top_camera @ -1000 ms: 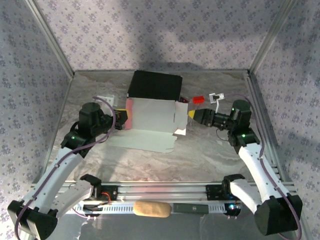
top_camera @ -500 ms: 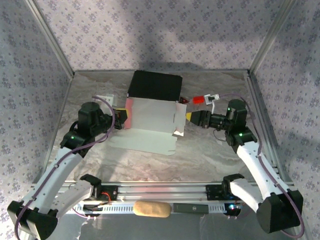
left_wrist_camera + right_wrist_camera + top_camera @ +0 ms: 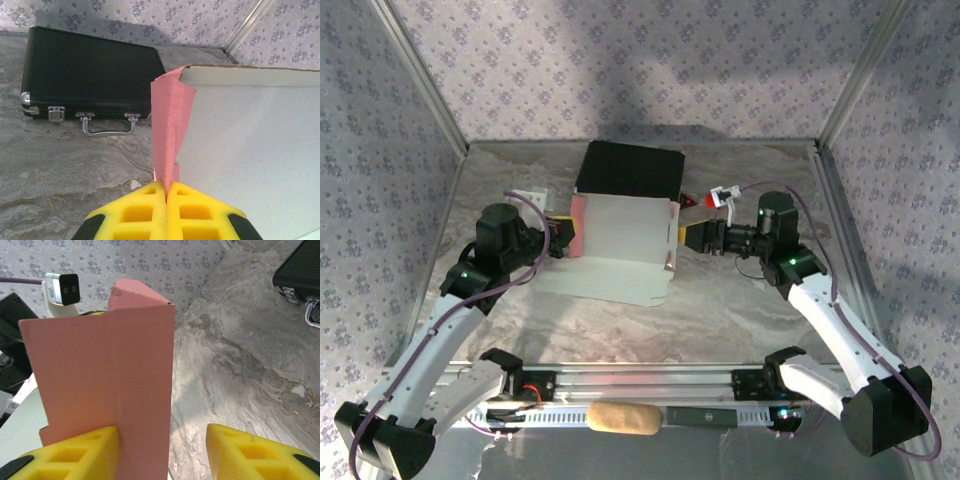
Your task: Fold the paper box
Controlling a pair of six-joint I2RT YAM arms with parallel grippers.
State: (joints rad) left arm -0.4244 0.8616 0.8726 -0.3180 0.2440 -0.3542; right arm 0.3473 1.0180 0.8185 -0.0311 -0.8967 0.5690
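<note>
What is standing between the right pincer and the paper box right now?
Nothing visible. The open right pincer is at the paper box, whose pink end panel stands beside one finger. The left pincer is shut on the flap at the other end.

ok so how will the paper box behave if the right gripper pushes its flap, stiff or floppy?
Probably floppy: the flap pinched in the left gripper is curled, thin card. Likely light, so the paper box may slide or skew unless held. Its flat panel looks stiffer.
</note>
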